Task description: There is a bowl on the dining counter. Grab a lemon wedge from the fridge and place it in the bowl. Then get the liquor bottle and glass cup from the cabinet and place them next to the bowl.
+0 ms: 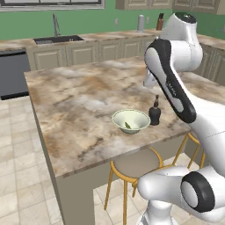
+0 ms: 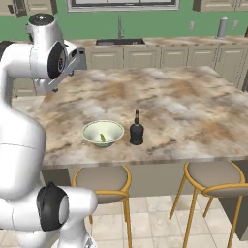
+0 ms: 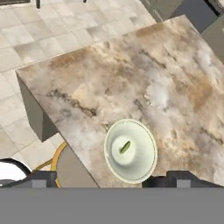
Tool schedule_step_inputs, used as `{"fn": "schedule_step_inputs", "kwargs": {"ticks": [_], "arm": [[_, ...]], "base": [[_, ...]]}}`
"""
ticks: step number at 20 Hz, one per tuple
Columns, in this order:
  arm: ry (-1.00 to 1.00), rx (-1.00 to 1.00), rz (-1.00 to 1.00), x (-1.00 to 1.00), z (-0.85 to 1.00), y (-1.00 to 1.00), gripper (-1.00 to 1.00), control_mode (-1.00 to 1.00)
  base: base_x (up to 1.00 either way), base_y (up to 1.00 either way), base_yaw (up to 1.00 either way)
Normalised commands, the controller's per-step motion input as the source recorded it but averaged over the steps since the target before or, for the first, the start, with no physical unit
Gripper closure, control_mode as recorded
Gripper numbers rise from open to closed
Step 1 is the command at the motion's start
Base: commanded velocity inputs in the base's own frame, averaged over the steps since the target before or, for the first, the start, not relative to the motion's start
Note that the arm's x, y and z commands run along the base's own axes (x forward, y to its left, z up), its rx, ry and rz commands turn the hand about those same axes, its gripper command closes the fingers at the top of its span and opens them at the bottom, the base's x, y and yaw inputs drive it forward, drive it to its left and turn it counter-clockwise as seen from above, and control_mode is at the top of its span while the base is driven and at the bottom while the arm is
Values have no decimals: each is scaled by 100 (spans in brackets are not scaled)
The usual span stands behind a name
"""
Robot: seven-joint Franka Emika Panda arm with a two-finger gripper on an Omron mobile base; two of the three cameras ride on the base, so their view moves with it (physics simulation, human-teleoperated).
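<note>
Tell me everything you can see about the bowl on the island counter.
The bowl is wide, shallow and pale cream-green with a thin rim, looking like glazed ceramic. It sits upright on the marble dining counter near its front edge, above a stool. A small yellow-green lemon wedge lies inside. A dark bottle stands close beside it, apparently not touching.

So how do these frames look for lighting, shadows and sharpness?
Left base view: flat, even light, only a faint shadow under the bowl. Right base view: liquor bottle is a dark silhouette without glare. Hand view: softer and blurrier, lemon wedge still legible.
</note>
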Motion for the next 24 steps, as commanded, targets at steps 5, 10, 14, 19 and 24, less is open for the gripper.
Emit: {"fn": "schedule_step_inputs", "kwargs": {"ticks": [5,10,14,19,24], "arm": [[9,2,-70,-29,-20,0,-100,-100],[8,11,-73,-29,-32,-4,-100,-100],[10,27,-55,-24,-13,-26,-100,-100],[-1,45,-26,-69,0,-33,-100,-100],[-14,43,-8,-95,1,-11,-100,-100]], "base": [[0,0,0],[0,0,0],[0,0,0],[0,0,0],[0,0,0]]}}
